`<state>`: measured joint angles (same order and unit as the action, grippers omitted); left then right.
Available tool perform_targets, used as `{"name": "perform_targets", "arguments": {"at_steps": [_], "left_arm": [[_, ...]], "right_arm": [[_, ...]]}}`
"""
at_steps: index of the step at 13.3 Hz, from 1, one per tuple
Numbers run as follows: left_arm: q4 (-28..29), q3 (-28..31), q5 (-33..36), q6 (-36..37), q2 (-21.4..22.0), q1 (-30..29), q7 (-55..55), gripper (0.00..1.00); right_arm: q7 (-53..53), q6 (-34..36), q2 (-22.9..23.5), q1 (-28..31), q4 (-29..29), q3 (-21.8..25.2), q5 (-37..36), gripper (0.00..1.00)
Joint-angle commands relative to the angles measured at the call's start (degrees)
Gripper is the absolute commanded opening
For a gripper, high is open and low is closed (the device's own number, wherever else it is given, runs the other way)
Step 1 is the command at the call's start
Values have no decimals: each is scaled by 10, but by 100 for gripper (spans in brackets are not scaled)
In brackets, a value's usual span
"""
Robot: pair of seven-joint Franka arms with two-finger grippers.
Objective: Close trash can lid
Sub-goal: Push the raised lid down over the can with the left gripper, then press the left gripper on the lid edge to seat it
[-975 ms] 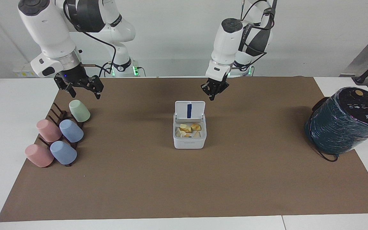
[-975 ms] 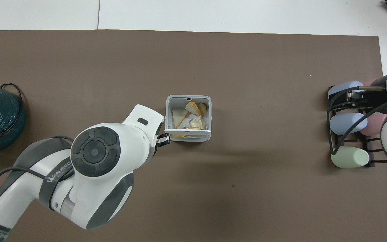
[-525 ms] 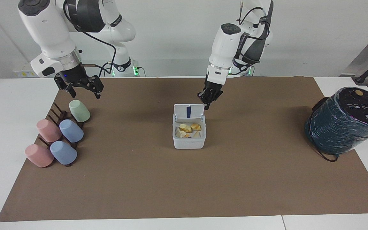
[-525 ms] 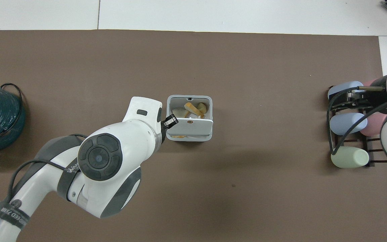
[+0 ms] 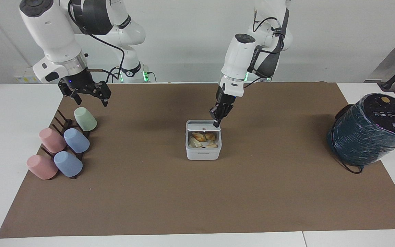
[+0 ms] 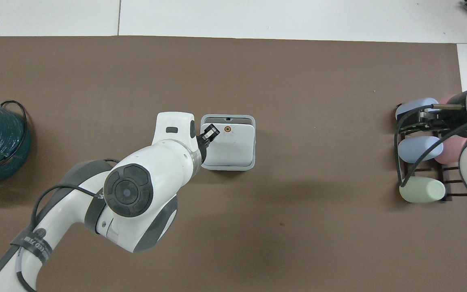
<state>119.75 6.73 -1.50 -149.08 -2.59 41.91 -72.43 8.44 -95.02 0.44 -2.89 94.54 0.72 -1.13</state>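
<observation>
— Pincer first: where is the left pincer?
— From the front, it touches the lid, fingers together. The right pincer waits, fingers apart, over the cups.
— And from above?
— The lid almost covers the trash can, mid-tabletop.

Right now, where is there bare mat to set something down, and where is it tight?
Bare mat lies between the trash can and the teal cylinder, between the can and the cup rack, and on the mat's strip farthest from the robots. It is crowded at the can, where the left tool meets the lid, and at the rack under the right tool.
</observation>
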Motion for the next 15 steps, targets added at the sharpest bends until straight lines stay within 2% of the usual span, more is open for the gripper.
{"name": "perform_targets", "arguments": {"at_steps": [1, 5, 8, 12, 15], "left_arm": [[1, 6, -10, -49, -20, 0, -8, 3], [-4, 6, -27, -83, -46, -2, -12, 3], [-50, 6, -29, -96, -108, -1, -29, 3], [-59, 6, -29, -105, -117, -2, -27, 3], [-71, 6, -29, -118, -145, -2, -28, 3]], "right_arm": [[-15, -10, -15, 1, 18, 4, 14, 100], [-15, -10, -15, 1, 18, 4, 14, 100], [-15, -10, -15, 1, 18, 4, 14, 100], [-15, -10, -15, 1, 18, 4, 14, 100], [-15, -10, -15, 1, 18, 4, 14, 100]]}}
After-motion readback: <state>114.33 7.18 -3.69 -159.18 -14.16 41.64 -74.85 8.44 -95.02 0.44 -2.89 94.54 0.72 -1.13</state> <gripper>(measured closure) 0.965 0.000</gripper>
